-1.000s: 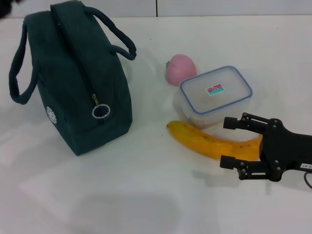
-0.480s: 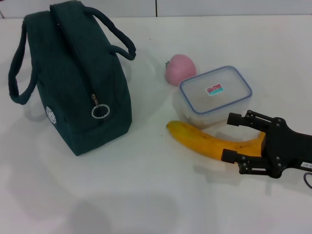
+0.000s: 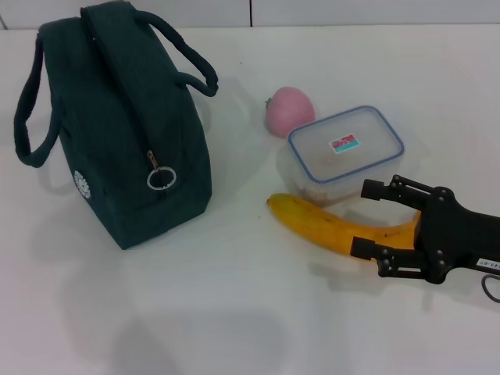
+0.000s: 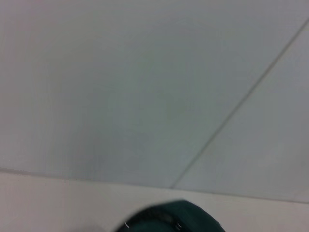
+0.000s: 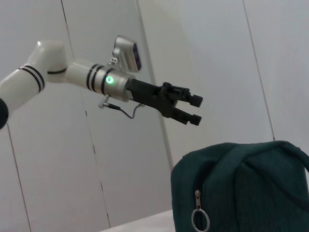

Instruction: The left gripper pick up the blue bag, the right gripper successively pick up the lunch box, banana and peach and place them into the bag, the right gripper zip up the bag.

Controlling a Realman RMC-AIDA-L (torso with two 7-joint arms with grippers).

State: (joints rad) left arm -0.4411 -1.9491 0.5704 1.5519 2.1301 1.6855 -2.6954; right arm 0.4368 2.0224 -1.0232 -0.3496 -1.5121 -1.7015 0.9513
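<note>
Four task things lay on the white table (image 3: pixel 234 312), and the biggest was the dark blue-green bag (image 3: pixel 125 133). It stood upright at the robot's left side, its two handles (image 3: pixel 187 66) up, and its zipper was closed, with a round ring pull (image 3: pixel 161 179) hanging on the end that faced the camera. In the right wrist view the left gripper (image 5: pixel 193 109) hung in the air above the bag, touching nothing, and its fingers stood wide apart. The right gripper (image 3: pixel 367 220) was low over the table at the right side, with its two fingers spread wide, one on each side of the banana's (image 3: pixel 328 226) thick end; whether they touched it could not be seen. The lunch box (image 3: pixel 345 148), clear with a blue-rimmed lid, sat just behind the banana. The banana lay flat, its tip pointing towards the bag. The pink peach (image 3: pixel 289 111) rested just beside the far corner of the lunch box.
</note>
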